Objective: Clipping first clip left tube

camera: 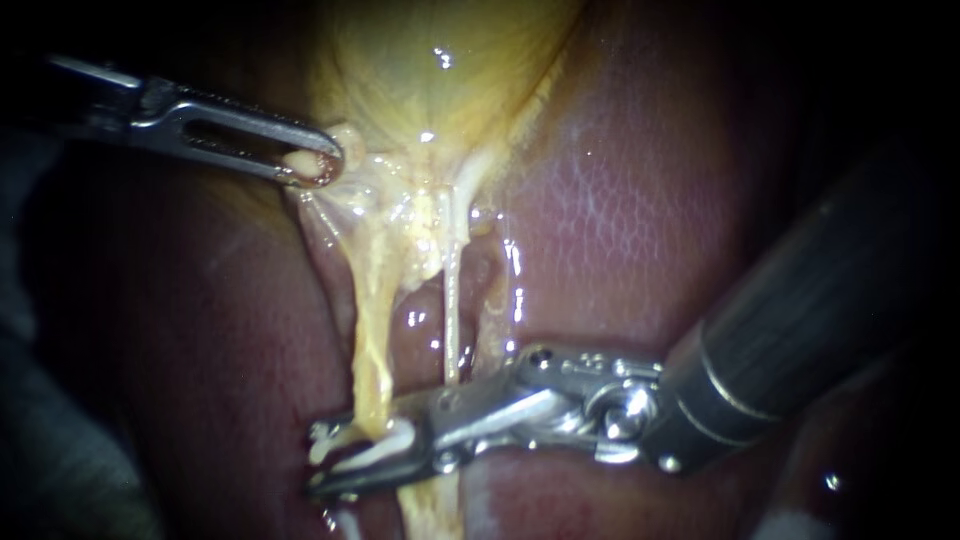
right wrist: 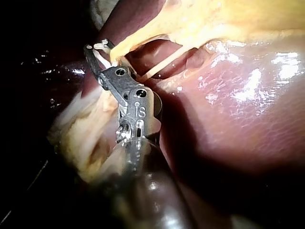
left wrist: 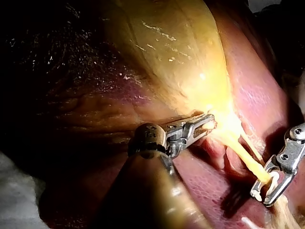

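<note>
The dark red, glistening liver [camera: 640, 220] filled the endoscope view, with the swollen yellow gallbladder [camera: 440, 70] hanging in at twelve o'clock. My right instrument [camera: 318, 460], a thick dark shaft ending in steel jaws, came in from four o'clock and reached to seven o'clock. My left instrument [camera: 320, 165], slim steel with slotted jaws, sat at ten o'clock, its jaws clenched on the gallbladder's pale neck, drawing it taut. The left tube [camera: 372, 340], a thick yellow strand, ran from that neck toward six o'clock and passed between the right instrument's jaws. The thin pale right tube [camera: 452, 320] lay just beside it, seemingly outside them. Those jaws stood apart, grasping a small white clip [camera: 365, 460] whose legs straddled the left tube. Placement looked done; squeezing the clip closed and letting it go remained.
</note>
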